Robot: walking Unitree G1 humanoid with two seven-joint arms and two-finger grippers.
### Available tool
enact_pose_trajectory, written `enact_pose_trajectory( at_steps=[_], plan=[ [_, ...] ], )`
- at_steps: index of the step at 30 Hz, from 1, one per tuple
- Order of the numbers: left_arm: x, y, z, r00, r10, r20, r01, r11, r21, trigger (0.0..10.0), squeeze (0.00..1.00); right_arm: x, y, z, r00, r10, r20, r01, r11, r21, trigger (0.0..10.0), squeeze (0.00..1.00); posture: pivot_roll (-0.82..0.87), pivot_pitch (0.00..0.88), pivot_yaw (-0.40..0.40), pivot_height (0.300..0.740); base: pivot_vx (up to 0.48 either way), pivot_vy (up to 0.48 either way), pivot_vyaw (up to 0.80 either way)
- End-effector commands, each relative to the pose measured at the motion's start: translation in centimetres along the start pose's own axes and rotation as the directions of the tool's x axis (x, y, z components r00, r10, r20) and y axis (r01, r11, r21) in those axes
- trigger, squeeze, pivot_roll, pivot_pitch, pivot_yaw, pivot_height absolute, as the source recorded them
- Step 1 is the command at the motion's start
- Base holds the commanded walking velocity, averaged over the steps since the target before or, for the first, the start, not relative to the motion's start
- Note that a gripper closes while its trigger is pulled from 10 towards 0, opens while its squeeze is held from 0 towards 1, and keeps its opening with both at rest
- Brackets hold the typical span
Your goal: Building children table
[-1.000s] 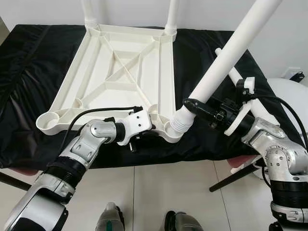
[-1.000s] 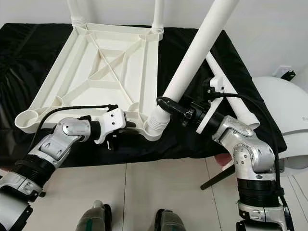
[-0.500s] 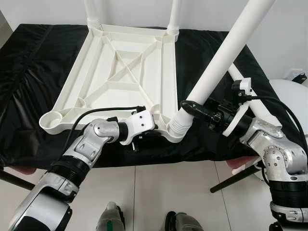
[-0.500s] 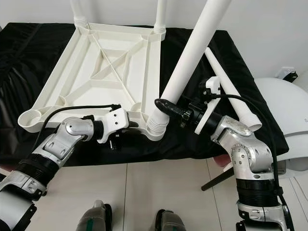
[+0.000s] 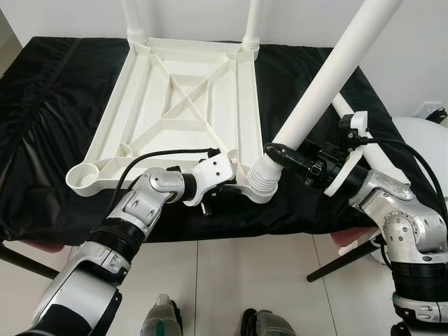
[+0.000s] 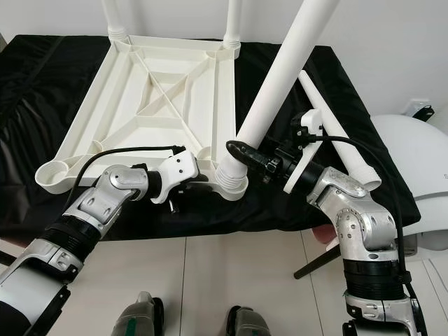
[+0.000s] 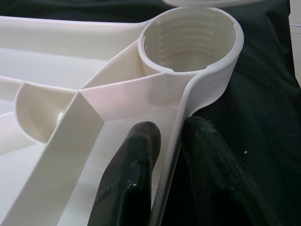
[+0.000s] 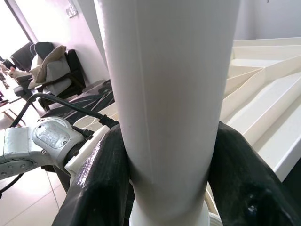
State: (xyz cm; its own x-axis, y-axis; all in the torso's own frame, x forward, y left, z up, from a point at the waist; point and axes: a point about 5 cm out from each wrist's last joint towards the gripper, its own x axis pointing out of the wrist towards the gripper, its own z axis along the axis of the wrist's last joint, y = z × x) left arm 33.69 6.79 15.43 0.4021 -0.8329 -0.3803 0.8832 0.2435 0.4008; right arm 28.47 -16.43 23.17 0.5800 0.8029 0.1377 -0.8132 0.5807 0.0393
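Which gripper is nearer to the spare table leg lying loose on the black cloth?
Right. The right gripper clamps the slanted leg just beside the spare leg; the left gripper pinches the tabletop's rim farther away.

Both silver arms reach forward with elbows bent. The left gripper point(image 7: 164, 188) pinches a thin white rim between its jaws. The right gripper point(image 5: 278, 154), angled toward ten o'clock, clamps its jaws around a white tube.
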Motion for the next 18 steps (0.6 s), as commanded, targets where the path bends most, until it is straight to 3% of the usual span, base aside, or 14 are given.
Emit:
enact_pose_trajectory(
  at_steps=[1,5,12,13,14,15,18],
  plan=[
    [-0.8,1.1,-2.0,0.977,0.187,-0.102,-0.189,0.982,-0.013,10.0,0.00,-0.1,-0.2,0.7,0.999,-0.013,0.031,0.014,0.999,-0.030,10.0,0.00,0.04,0.168,0.012,0.740,0.000,0.000,0.00],
    [-0.8,1.2,-2.0,0.976,0.190,-0.106,-0.193,0.981,-0.011,10.0,0.00,-0.1,-0.2,0.7,0.999,-0.012,0.033,0.013,0.999,-0.030,10.0,0.00,0.04,0.168,0.012,0.740,0.000,0.000,0.00],
    [0.3,-0.3,-0.7,0.996,0.085,-0.029,-0.085,0.996,-0.008,10.0,0.00,0.0,-0.1,0.8,0.999,-0.010,0.040,0.012,0.999,-0.035,10.0,0.00,0.04,0.168,0.017,0.740,0.000,0.000,0.00],
    [0.3,-0.3,-0.7,0.996,0.079,-0.028,-0.080,0.997,-0.013,10.0,0.09,0.0,0.0,0.8,0.999,-0.011,0.041,0.012,0.999,-0.035,10.0,0.00,0.04,0.169,0.018,0.740,0.000,0.000,0.00],
    [0.3,-0.3,-0.7,0.996,0.079,-0.028,-0.080,0.997,-0.013,10.0,0.09,0.0,0.0,0.8,0.999,-0.011,0.041,0.012,0.999,-0.035,10.0,0.00,0.04,0.169,0.018,0.740,0.000,0.000,0.00],
    [0.3,-0.2,-0.7,0.997,0.076,-0.022,-0.077,0.997,-0.032,10.0,1.00,0.0,0.0,0.7,0.999,-0.013,0.041,0.014,0.999,-0.035,10.0,0.00,0.04,0.169,0.019,0.740,0.000,0.000,0.00],
    [0.1,0.2,-0.8,0.996,0.086,-0.035,-0.087,0.996,-0.023,10.0,1.00,-0.1,0.0,0.7,0.999,-0.016,0.042,0.017,0.999,-0.034,10.0,0.00,0.04,0.168,0.022,0.740,0.000,0.000,0.00]
  ],
)
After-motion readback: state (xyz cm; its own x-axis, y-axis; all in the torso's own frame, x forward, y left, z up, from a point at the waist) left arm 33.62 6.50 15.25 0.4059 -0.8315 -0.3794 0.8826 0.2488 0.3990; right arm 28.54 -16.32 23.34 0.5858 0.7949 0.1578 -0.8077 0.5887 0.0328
